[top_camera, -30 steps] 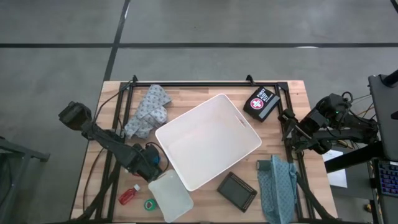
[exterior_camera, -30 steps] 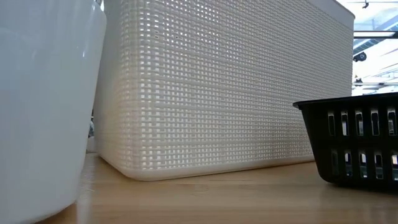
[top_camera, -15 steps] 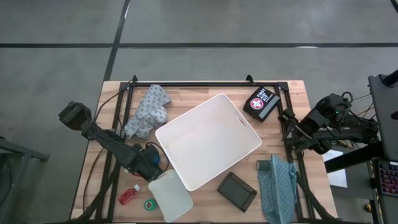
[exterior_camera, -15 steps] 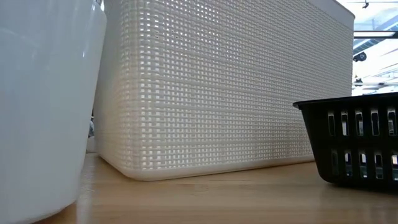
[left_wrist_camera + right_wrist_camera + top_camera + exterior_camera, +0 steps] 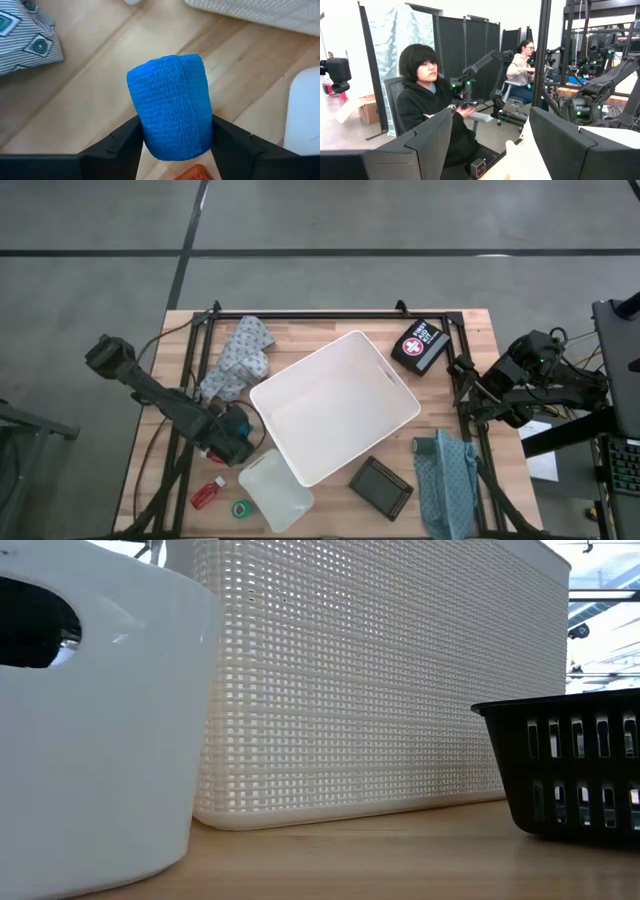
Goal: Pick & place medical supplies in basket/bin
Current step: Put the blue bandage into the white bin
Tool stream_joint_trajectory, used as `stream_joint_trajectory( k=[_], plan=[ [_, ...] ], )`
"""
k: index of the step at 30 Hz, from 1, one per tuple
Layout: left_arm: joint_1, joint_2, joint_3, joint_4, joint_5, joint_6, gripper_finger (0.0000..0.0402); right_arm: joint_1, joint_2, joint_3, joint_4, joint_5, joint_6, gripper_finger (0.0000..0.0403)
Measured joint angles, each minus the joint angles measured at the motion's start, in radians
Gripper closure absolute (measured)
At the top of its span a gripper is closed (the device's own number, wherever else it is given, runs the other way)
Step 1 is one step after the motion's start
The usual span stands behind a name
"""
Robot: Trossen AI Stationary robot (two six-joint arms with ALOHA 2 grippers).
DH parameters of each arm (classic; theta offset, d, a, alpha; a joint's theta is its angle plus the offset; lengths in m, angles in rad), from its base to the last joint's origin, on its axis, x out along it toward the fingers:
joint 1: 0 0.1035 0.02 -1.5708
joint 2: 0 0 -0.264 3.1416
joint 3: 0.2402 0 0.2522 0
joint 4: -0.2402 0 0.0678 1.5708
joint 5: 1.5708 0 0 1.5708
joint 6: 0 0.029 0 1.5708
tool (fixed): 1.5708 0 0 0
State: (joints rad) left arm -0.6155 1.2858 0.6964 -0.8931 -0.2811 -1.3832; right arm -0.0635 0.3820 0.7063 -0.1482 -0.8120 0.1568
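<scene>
The white bin stands in the middle of the table, and its mesh wall fills the low view. My left gripper is near the bin's left corner, shut on a blue bandage roll. A patterned cloth, a black first-aid pouch, a teal cloth, a red bottle and a green tape roll lie on the table. My right gripper waits open over the table's right side, facing the room. My left gripper pinches the blue bandage roll between its two fingers, one on each side of the roll's curved wall. The roll sticks out forward past the fingertips, over the wooden table. It clears the table.
A small translucent tray sits near the table's near edge, close beside my left gripper; it stands large in the low view. A black slotted basket lies right of it. People sit in the room behind.
My left arm has risen a little, still holding the roll. The translucent tray has turned and slid slightly; in the low view it now reaches farther right and shows its handle slot.
</scene>
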Motion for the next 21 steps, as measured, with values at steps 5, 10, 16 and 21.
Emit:
stream_joint_trajectory(
  k=[5, 10, 16, 21],
  plan=[
    [-0.008, -0.053, 0.001, -0.003, -0.020, 0.001, 0.0195, 0.000, 0.000, 0.000, 0.000, 0.000, 0.000, 0.0143],
    [-0.050, -0.108, 0.004, -0.002, -0.122, 0.025, 0.0194, 0.000, 0.000, 0.000, 0.000, 0.000, 0.000, 0.0136],
    [-0.110, -0.169, 0.008, 0.004, -0.231, 0.026, 0.0194, 0.000, 0.000, 0.000, 0.000, 0.000, 0.000, 0.0139],
    [-0.172, -0.177, 0.027, 0.007, -0.274, 0.026, 0.0192, 0.000, 0.000, 0.000, 0.000, 0.000, 0.000, 0.0145]
  ],
)
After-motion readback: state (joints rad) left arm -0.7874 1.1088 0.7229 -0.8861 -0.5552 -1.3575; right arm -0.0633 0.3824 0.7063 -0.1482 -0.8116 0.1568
